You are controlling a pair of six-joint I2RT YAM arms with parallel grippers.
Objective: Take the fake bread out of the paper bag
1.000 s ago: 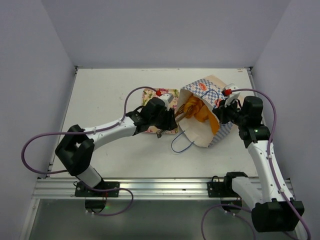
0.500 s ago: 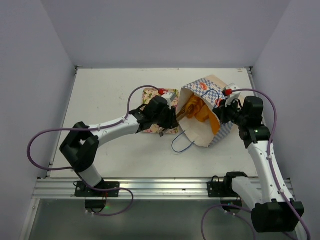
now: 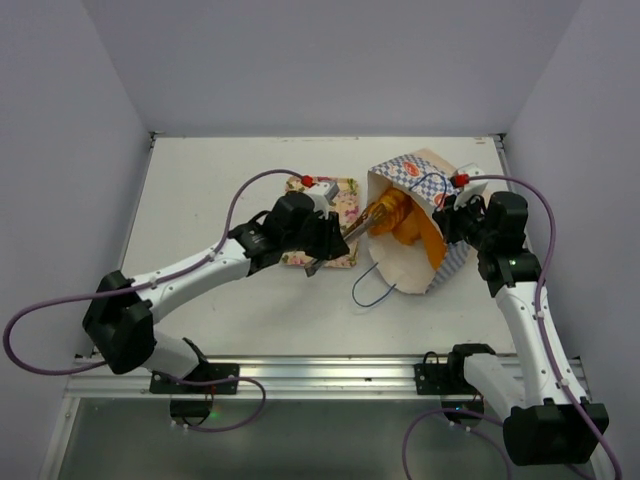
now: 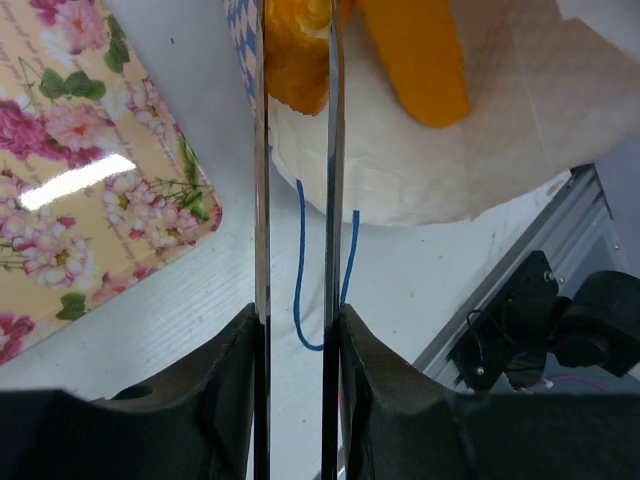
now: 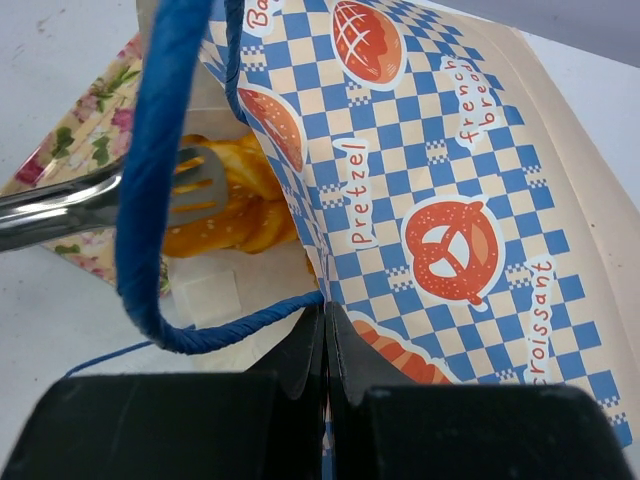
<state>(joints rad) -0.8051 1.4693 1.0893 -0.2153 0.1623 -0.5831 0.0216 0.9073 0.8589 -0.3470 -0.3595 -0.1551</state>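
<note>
The paper bag (image 3: 412, 268) lies open-mouthed toward the left, with its checkered band (image 5: 450, 200) up. My left gripper (image 3: 316, 243) is shut on metal tongs (image 4: 261, 200), and the tongs squeeze a ridged croissant (image 3: 385, 213) at the bag's mouth. The croissant also shows in the left wrist view (image 4: 295, 50) and the right wrist view (image 5: 235, 215). More orange bread (image 3: 412, 232), including a long loaf (image 4: 415, 60), lies inside the bag. My right gripper (image 3: 450, 222) is shut on the bag's rim (image 5: 325, 325).
The pink-flowered tray (image 3: 340, 196) lies just left of the bag, under my left wrist; it also shows in the left wrist view (image 4: 80, 180). A blue cord handle (image 3: 372, 292) trails on the table in front of the bag. Another handle (image 5: 150, 180) loops near my right gripper.
My left arm has drawn back to the left, pulling the tongs and the croissant from deeper in the bag to its mouth. The bag shifted slightly. The right arm has held still.
</note>
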